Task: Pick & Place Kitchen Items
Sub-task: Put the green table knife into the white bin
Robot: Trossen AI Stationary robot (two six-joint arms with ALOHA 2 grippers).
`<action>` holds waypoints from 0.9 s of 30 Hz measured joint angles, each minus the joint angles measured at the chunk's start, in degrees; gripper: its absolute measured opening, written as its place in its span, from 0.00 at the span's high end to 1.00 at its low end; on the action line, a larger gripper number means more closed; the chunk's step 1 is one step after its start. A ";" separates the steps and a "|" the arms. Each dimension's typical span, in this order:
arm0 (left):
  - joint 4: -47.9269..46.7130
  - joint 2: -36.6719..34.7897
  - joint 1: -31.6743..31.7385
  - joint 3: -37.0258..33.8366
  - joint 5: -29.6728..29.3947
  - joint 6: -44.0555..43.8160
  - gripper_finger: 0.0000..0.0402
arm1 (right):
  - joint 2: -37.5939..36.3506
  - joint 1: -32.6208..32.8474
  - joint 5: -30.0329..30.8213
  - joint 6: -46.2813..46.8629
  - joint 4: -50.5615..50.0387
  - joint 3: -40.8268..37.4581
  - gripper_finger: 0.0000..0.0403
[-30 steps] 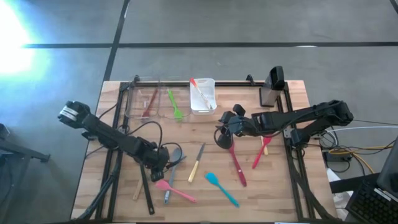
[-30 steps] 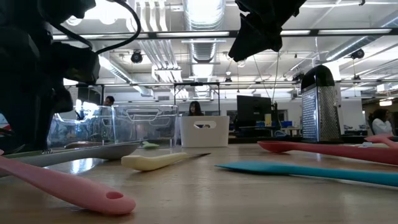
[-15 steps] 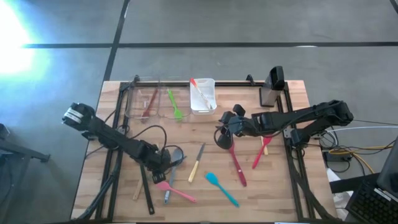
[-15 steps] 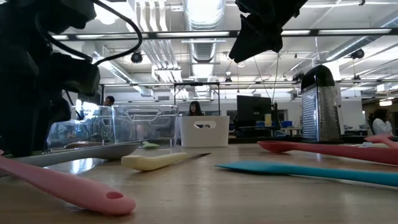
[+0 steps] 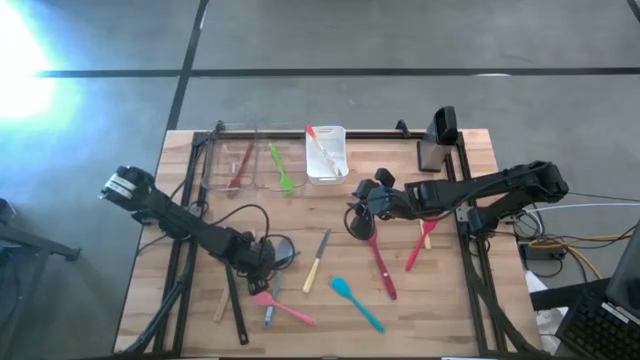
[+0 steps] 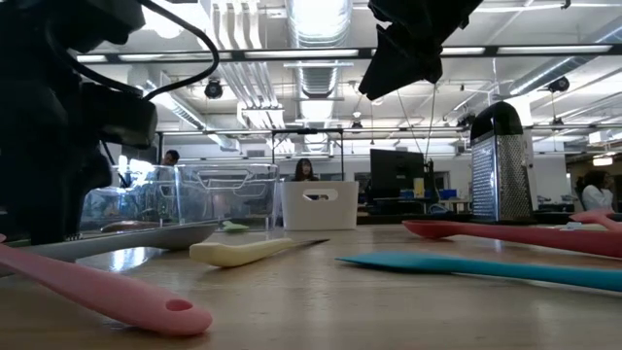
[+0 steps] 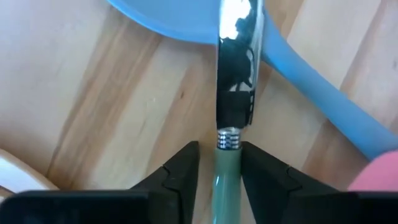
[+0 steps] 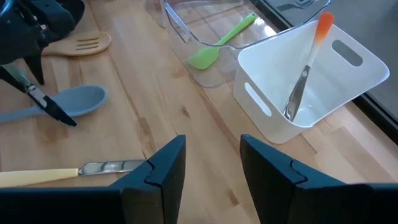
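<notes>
Left arm low, left gripper (image 7: 218,180) straddling green handle (image 7: 225,186)

The left gripper (image 5: 262,262) is squeezed in among a grey spoon (image 5: 281,251), a pink spatula (image 5: 280,306) and a cream-handled knife (image 5: 316,262), so there is little room beside it. Bare wood lies open ahead of the right gripper (image 5: 357,222) toward the white bin (image 5: 327,155) and the clear bin (image 5: 228,160). The red spatula (image 5: 381,262) seems to lie under that gripper, though this is hard to tell.

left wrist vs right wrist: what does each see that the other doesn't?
Only left wrist: part of the pink spatula.

Only right wrist: white bin with an orange-tipped utensil, clear bin with a green spatula, cream-handled knife, wooden spatula.

Both: the left tool straddling a green-handled metal utensil, the blue-grey spoon and the wooden table.
</notes>
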 joint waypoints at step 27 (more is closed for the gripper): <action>0.81 -9.04 0.31 -0.33 -4.93 4.66 0.87 | 0.00 0.00 0.04 -0.10 0.20 -0.26 0.65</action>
